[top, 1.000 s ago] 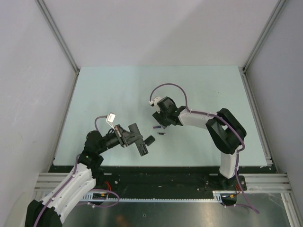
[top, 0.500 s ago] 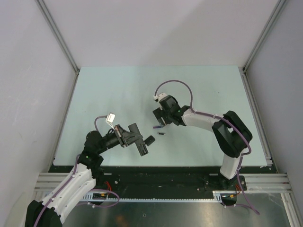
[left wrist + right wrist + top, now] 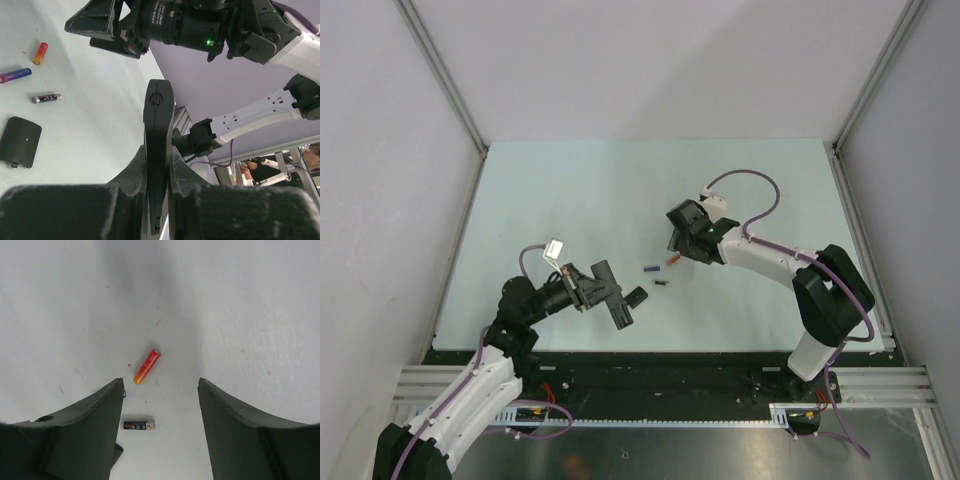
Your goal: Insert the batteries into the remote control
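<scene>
My left gripper (image 3: 604, 290) is shut on the remote control (image 3: 613, 296), a slim black bar held edge-on above the table; it stands clamped between the fingers in the left wrist view (image 3: 159, 135). Its black cover piece (image 3: 637, 296) (image 3: 20, 141) lies on the table beside it. Three batteries lie loose between the arms: red (image 3: 672, 260) (image 3: 147, 366) (image 3: 40, 52), blue-purple (image 3: 648, 268) (image 3: 15, 75) and dark (image 3: 661, 283) (image 3: 138, 425) (image 3: 46, 98). My right gripper (image 3: 678, 245) (image 3: 160, 383) hovers open just above the red battery and holds nothing.
The pale green table (image 3: 570, 190) is fenced by aluminium rails, with a black strip along its near edge (image 3: 660, 355). Grey walls stand on the left, right and back. A purple cable loops over the right wrist (image 3: 750, 180).
The right arm has swung right and slightly back, uncovering the red battery. Its jaws are still open. The left arm and the remote control have not moved.
</scene>
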Tool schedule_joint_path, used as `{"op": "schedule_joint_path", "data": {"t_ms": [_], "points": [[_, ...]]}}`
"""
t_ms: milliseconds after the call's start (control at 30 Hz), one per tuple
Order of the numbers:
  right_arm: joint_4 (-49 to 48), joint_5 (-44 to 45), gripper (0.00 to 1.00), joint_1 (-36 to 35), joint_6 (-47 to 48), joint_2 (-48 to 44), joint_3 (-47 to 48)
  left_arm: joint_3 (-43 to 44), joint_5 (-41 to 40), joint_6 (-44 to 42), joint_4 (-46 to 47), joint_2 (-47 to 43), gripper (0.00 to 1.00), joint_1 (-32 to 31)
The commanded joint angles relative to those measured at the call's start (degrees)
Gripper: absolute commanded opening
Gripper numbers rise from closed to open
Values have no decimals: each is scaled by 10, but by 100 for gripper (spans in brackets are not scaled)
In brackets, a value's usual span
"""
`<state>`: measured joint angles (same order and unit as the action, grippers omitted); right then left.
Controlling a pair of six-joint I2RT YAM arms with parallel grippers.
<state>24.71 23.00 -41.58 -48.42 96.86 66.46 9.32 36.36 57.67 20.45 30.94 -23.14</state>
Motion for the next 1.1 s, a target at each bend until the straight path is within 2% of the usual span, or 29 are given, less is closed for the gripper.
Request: {"op": "schedule_joint_path", "data": {"t_ms": [0, 333, 667, 1067], "points": [[68, 35, 63, -10, -167, -10, 8, 2, -6, 14, 21, -9, 0, -3], [43, -11, 57, 1, -225, 49, 8, -7, -10, 22, 21, -24, 0, -3], [19, -6, 54, -1, -221, 76, 17, -12, -9, 21, 21, -26, 0, -3], [85, -1, 49, 1, -232, 140, 111, -11, -8, 19, 21, -25, 0, -3]]}}
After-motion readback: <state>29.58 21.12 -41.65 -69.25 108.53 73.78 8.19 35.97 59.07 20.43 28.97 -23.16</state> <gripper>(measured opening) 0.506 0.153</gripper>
